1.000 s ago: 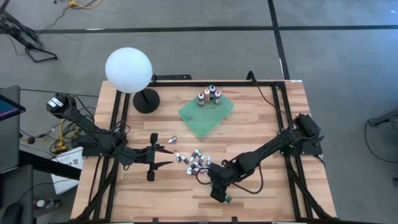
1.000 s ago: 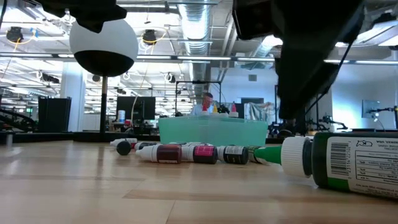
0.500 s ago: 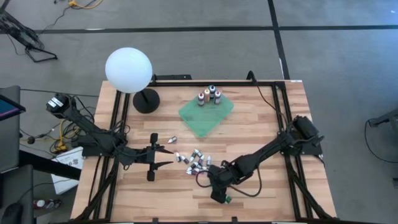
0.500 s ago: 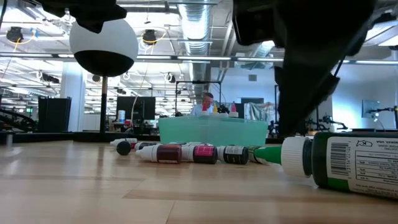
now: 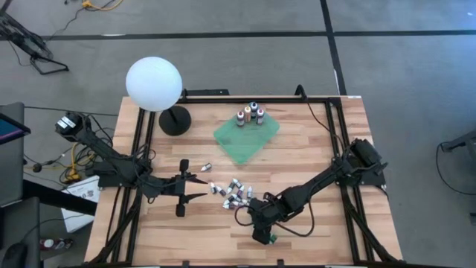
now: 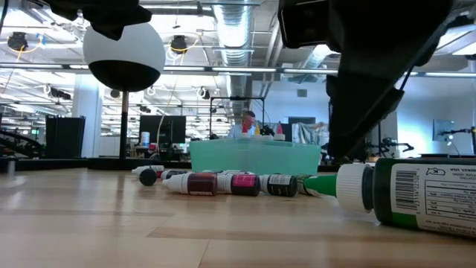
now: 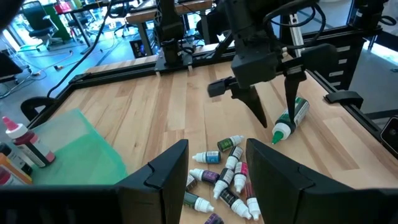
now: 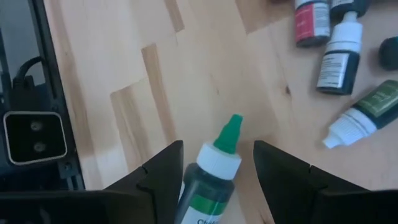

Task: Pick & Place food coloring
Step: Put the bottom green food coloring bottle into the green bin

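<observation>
A dark green food coloring bottle (image 8: pixel 214 174) with a white collar and green tip lies on its side near the table's near edge (image 5: pixel 272 238); it also shows in the low view (image 6: pixel 416 195). My right gripper (image 8: pixel 217 147) is open, pointing down, with one finger on each side of that bottle and a gap to each. A pile of several small bottles (image 5: pixel 234 195) lies on the wood. My left gripper (image 5: pixel 207 187) is open and level, just left of the pile (image 7: pixel 224 180). Several bottles (image 5: pixel 251 115) stand on a green tray (image 5: pixel 247 140).
A white globe lamp (image 5: pixel 154 84) on a black base stands at the far left. Black frame rails (image 5: pixel 141 149) run along the table's sides. A cable loops beside the right gripper (image 5: pixel 239 214). Bare wood lies between the pile and the near edge (image 5: pixel 201 238).
My right arm has eased down a little while its open gripper stays over the green bottle. The bottle and the pile lie where they were.
</observation>
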Controlling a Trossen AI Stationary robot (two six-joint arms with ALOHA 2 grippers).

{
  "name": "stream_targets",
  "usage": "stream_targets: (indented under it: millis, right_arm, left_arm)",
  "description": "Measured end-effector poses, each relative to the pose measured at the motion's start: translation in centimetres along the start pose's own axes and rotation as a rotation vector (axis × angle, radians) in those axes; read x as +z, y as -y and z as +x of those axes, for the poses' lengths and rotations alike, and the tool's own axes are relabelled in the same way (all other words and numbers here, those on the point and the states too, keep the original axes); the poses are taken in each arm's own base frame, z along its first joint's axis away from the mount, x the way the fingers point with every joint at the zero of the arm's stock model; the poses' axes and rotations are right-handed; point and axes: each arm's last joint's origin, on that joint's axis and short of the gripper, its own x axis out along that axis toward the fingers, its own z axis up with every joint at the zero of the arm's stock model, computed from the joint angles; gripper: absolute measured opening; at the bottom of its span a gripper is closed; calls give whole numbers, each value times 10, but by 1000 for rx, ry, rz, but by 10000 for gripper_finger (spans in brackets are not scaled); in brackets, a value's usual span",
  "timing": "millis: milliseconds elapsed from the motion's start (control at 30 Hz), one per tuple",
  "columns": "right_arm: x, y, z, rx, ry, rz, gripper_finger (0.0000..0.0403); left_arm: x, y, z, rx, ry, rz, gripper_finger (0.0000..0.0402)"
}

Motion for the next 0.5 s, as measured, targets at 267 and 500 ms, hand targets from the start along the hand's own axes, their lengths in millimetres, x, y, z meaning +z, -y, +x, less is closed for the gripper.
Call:
stream_targets:
  millis: [267, 500]
  right_arm:
    - [-3, 2, 16, -11, -22, -21, 186]
    - [-6, 4, 25, -12, -58, -22, 186]
  left_arm:
    - [0, 0, 0, 0, 0, -9, 156]
    - [0, 0, 0, -1, 0, -15, 156]
